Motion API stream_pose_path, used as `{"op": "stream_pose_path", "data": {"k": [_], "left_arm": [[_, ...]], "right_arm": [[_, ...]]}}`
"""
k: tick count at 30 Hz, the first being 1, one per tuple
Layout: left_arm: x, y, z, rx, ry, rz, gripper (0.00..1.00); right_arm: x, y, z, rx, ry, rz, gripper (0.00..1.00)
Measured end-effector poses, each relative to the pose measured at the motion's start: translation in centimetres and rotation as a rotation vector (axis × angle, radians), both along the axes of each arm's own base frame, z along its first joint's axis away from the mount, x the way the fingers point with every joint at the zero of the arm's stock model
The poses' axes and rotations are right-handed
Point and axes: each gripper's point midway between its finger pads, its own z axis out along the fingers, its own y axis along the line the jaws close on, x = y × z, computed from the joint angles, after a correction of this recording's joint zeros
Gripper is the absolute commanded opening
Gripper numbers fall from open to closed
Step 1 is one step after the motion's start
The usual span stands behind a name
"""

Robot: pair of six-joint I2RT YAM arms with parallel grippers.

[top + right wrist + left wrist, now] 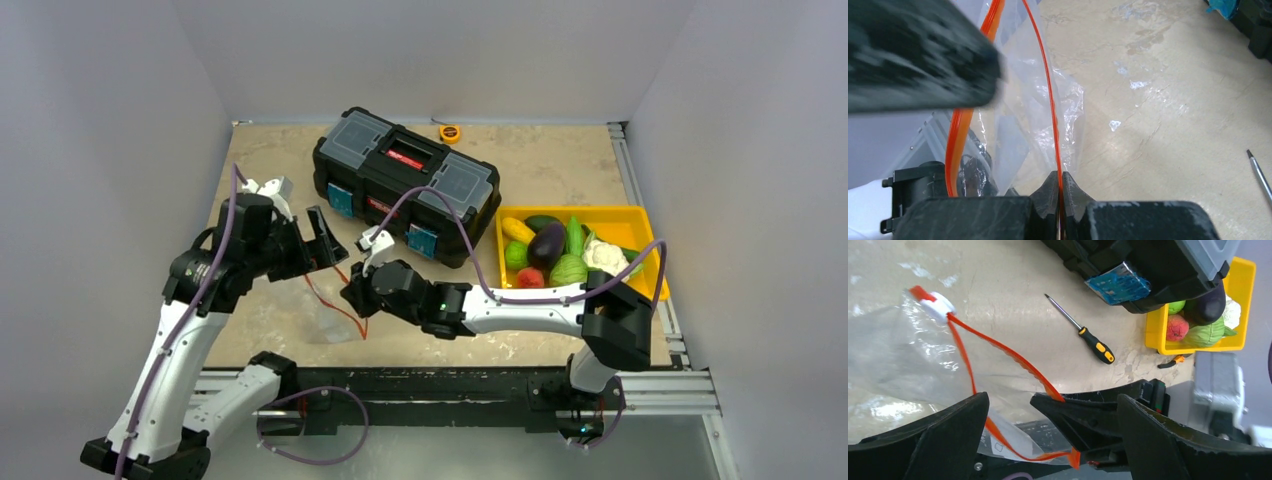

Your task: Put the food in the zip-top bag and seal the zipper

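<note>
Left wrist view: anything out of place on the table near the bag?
A black-and-orange screwdriver lies loose on the table between the zip-top bag and the toolbox. It is a stray tool close to the work area. Nothing looks spilled.

Soft even light (blurred near foreground)

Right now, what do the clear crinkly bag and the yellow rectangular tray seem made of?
The clear crinkly bag: thin glossy plastic film, see-through, creased, catching glare. The yellow rectangular tray: probably rigid moulded plastic, with even colour and straight upright walls.
</note>
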Motion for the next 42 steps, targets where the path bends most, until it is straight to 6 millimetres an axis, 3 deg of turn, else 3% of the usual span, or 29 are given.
{"op": "stream_pose_path", "data": {"k": [5,9,14,18,23,28,32,42], "left_arm": [[0.3,2.1,1.3,0.148,-0.085,-0.039,0.9],[1.2,4.0,-0.2,0.303,-0.072,-0.053,0.88],[2.3,4.5,-3.2,0.386,-0.038,-0.095,0.87],[2.2,3.9,-4.4,0.366,-0.066,-0.13,0.88],[2.4,2.0,-3.8,0.281,-0.104,-0.194,0.87],[4.1,0.2,-2.2,0.233,-0.101,-0.238,0.65],[6.1,-0.4,-1.1,0.254,-0.116,-0.242,0.6],[5.9,-0.6,-3.9,0.256,-0.098,-0.261,0.56]], "right_arm": [[0.3,-0.3,-0.5,0.019,0.045,-0.027,0.0],[1.4,-0.8,-0.9,0.032,0.082,-0.068,0.0],[2.3,-1.2,-0.9,0.053,0.113,-0.109,0.0],[2.4,-1.3,-0.9,0.053,0.119,-0.118,0.0],[2.7,-0.6,-0.4,0.049,0.117,-0.121,0.0],[3.0,0.0,-0.6,0.04,0.116,-0.123,0.0],[3.2,-0.2,-0.7,0.033,0.112,-0.136,0.0],[3.3,-0.3,-0.8,0.027,0.104,-0.138,0.0]]}}
